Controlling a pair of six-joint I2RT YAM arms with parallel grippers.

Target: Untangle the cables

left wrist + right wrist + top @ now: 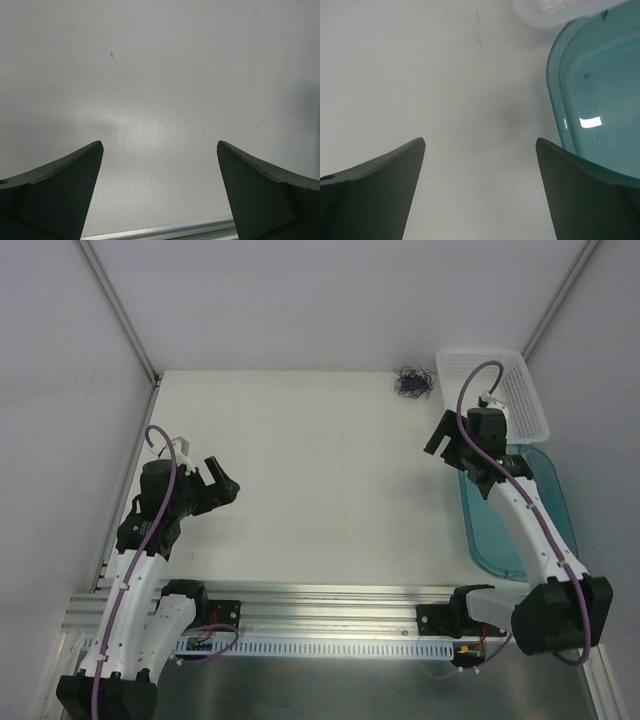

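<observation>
The cables (413, 382) are a small wad of thin dark purplish strands lying at the table's far edge, just left of the white basket. They show in neither wrist view. My left gripper (222, 480) is open and empty over the left part of the table, far from the wad; its wrist view (160, 147) shows only bare table between the fingers. My right gripper (447, 440) is open and empty, a little nearer than the wad and to its right; its wrist view (480, 145) shows bare table between the fingers.
A white perforated basket (520, 390) stands at the far right corner. A teal translucent tray (545, 510) lies in front of it along the right edge, partly under my right arm, and shows in the right wrist view (600, 100). An aluminium rail (330, 600) runs along the near edge.
</observation>
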